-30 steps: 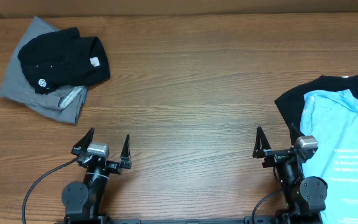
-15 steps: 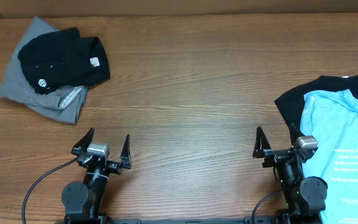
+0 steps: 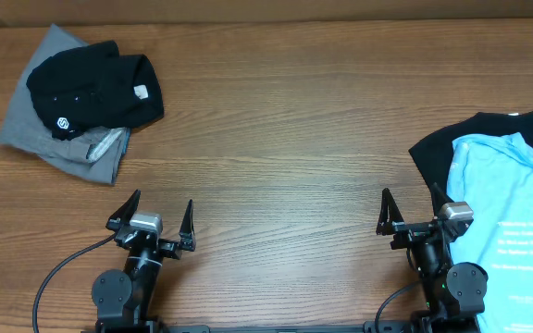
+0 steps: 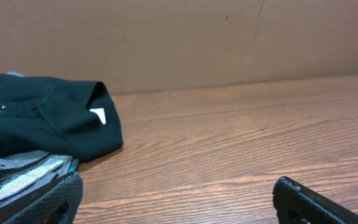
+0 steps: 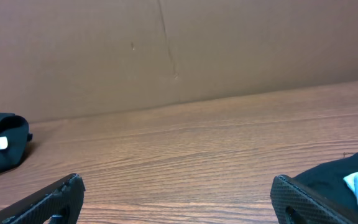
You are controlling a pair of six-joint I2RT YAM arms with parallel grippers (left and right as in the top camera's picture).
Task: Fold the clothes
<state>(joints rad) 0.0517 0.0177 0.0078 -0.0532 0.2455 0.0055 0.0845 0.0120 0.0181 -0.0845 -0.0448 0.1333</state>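
Overhead, nearest the robot's base, the left gripper point(image 3: 163, 213) and the right gripper point(image 3: 410, 208) hung well above the near edge of the table point(image 3: 285, 139), each with its jaws spread wide and holding nothing. Just beside the right gripper, on its outer side, lay the light blue T-shirt point(image 3: 502, 217), spread flat on a black shirt point(image 3: 430, 153) whose edge showed around it; both ran partly out of frame. Toward the far left corner a black garment point(image 3: 95, 88) sat bundled on a folded grey one point(image 3: 30, 129), well apart from either arm. No fold seemed under way; this looked like the pause before taking up the next piece. The next move would likely call for the right arm to reach the blue shirt's edge, pinch the top layer only, and draw it toward the bare middle where both arms could work.
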